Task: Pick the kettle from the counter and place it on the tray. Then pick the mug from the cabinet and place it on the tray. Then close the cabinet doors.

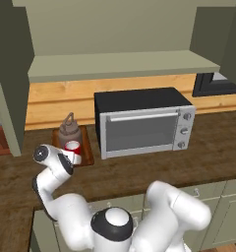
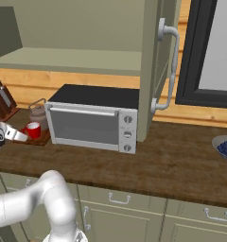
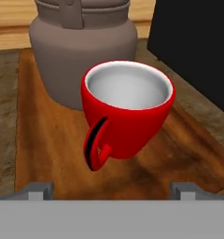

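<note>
My gripper [image 3: 112, 191] sits low over the near end of the tray [image 3: 48, 140], its 2 fingertips [image 3: 37, 190] spread wide apart with nothing between them — the jaws are open and hold nothing. Just ahead of them the mug [image 3: 128, 112] stands upright on the tray, white inside facing up, its handle turned toward me. Behind the mug, very close or touching, the kettle [image 3: 81, 51] stands at the far end of the same board.

From the left base view, the tray [image 1: 86, 150] lies on the counter [image 1: 208, 152] just left of a silver toaster oven [image 1: 142, 125], with the kettle [image 1: 70, 130] at the back and the mug [image 1: 72, 146] in front of it, right by my wrist. The cabinet [image 1: 120, 66] above stands open, its shelf bare.

The right base view shows the mug [image 2: 33, 129] and kettle [image 2: 38, 115] side by side on the tray [image 2: 37, 139], a knife block [image 2: 3, 101] to their left, and 1 cabinet door [image 2: 155, 66] swung out toward the camera — its bar handle [image 2: 170, 66] facing right. A bowl of blueberries [image 2: 226, 149] sits at the counter's far right.
</note>
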{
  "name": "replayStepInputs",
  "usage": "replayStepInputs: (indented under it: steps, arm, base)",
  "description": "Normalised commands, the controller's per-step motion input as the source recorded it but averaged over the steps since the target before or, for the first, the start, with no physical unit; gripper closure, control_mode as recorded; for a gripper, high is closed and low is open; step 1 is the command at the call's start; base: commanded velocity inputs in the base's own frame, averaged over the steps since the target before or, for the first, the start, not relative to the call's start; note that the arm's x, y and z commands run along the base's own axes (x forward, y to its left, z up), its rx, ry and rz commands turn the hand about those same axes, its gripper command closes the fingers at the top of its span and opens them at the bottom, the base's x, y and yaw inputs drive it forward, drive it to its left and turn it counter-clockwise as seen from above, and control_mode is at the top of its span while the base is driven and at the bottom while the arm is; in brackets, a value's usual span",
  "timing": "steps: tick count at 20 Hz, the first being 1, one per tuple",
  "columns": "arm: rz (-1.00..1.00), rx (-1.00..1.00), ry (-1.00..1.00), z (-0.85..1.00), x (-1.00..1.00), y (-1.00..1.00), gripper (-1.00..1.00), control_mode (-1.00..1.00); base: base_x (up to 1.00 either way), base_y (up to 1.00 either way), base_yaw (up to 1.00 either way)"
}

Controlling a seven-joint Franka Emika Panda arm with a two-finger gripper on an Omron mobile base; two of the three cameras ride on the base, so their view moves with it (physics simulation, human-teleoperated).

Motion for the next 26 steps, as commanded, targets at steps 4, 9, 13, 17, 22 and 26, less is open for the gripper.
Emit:
replayStepInputs:
  steps: [4, 9, 13, 17, 22, 26]
  arm:
    - [-0.09, 0.0, 0.0, 0.33, -0.4, 0.0, -1.0, -1.0]
    - [-0.06, 0.0, -0.01, 0.51, -0.38, -0.14, -1.0, -1.0]
    - [-0.08, 0.0, 0.0, 0.55, -0.33, -0.27, -1.0, -1.0]
    - [-0.07, 0.02, 0.0, 0.54, -0.41, -0.4, -1.0, -1.0]
    - [-0.01, 0.06, 0.0, 0.5, -0.49, -0.46, -1.0, -1.0]
    - [0.0, 0.08, 0.0, 0.45, -0.5, -0.52, -1.0, -1.0]
  base:
    - [0.0, 0.0, 0.0]
    - [0.0, 0.0, 0.0]
    - [0.0, 0.0, 0.0]
    - [0.0, 0.0, 0.0]
    - [0.0, 0.0, 0.0]
    - [0.0, 0.0, 0.0]
